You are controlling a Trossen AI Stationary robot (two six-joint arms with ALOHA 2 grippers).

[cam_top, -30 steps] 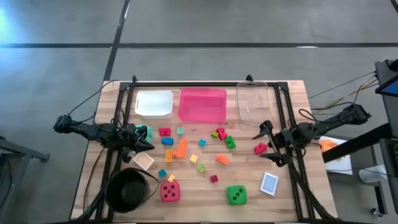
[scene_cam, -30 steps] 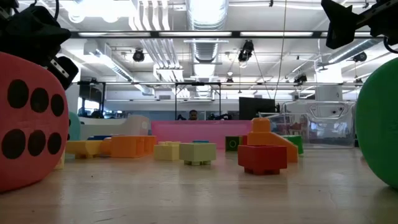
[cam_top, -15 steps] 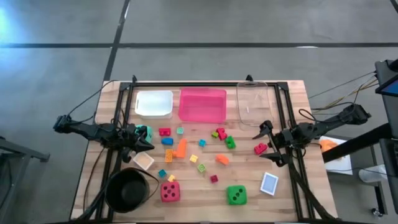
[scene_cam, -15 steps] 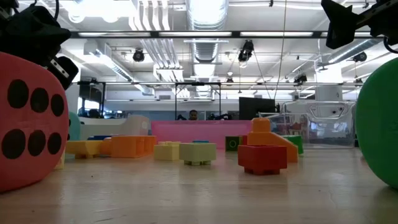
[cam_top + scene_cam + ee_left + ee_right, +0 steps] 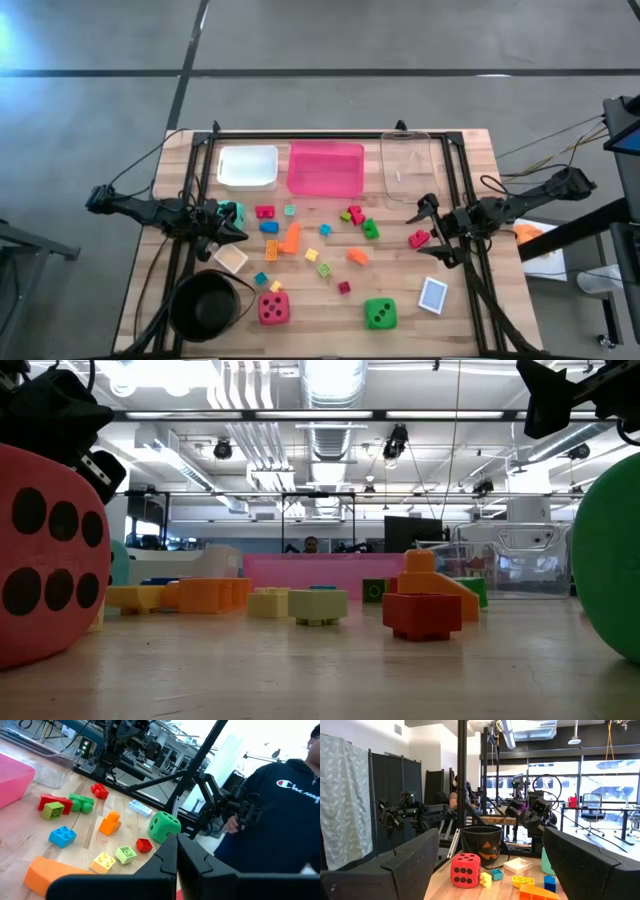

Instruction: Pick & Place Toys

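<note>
Left gripper [image 5: 238,235], fingers clenched empty, and right gripper [image 5: 424,232], fingers spread, flank scattered blocks [image 5: 292,238] on the worktop [image 5: 330,310].

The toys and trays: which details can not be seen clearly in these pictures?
- Teal die: high view, mostly covered by the left gripper.
- Green die: low view, cut off by the picture's edge.
- Card: high view, print too small to read.
- Clear tray: high view, contents unclear through its transparency.
</note>
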